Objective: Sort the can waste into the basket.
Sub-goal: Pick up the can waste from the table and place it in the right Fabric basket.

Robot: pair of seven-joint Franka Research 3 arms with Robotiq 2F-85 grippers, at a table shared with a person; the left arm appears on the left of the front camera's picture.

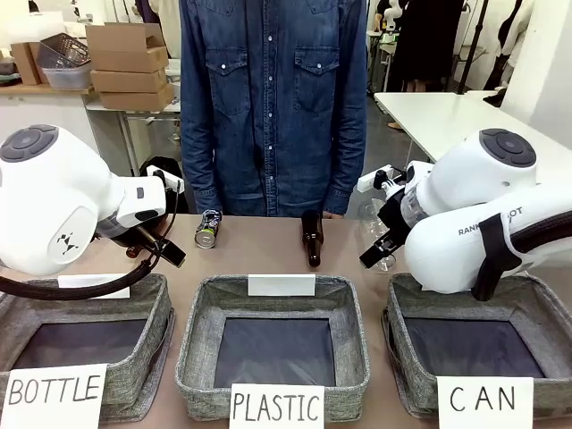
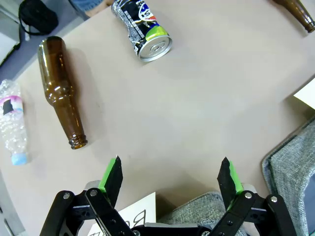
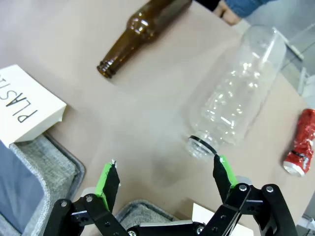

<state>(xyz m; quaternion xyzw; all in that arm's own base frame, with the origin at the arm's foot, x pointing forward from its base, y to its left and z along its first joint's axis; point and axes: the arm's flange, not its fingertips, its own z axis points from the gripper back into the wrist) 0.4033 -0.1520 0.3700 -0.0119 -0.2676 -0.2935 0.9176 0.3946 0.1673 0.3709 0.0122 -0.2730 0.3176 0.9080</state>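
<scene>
Both grippers are empty, jaws wide apart: the left gripper (image 2: pixel 170 167) hangs short of the dark can (image 2: pixel 142 27), which lies on its side on the table (image 2: pixel 206 113) near the person. The right gripper (image 3: pixel 165 163) has the crushed red can (image 3: pixel 300 142) off to one side, just beside a clear plastic bottle (image 3: pixel 241 98). The CAN basket (image 1: pixel 400 357) sits empty at the robot's right. Both cans look light, thin-walled, slick and apt to roll, so pinch gently across mid-body.

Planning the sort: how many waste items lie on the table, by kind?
Metal drink cans: 2 (dark printed can, crushed red can)
Brown glass bottles: 2 (left bottle, middle bottle)
Clear plastic bottles: 2 (labelled bottle, bare bottle)
Total: 6
</scene>
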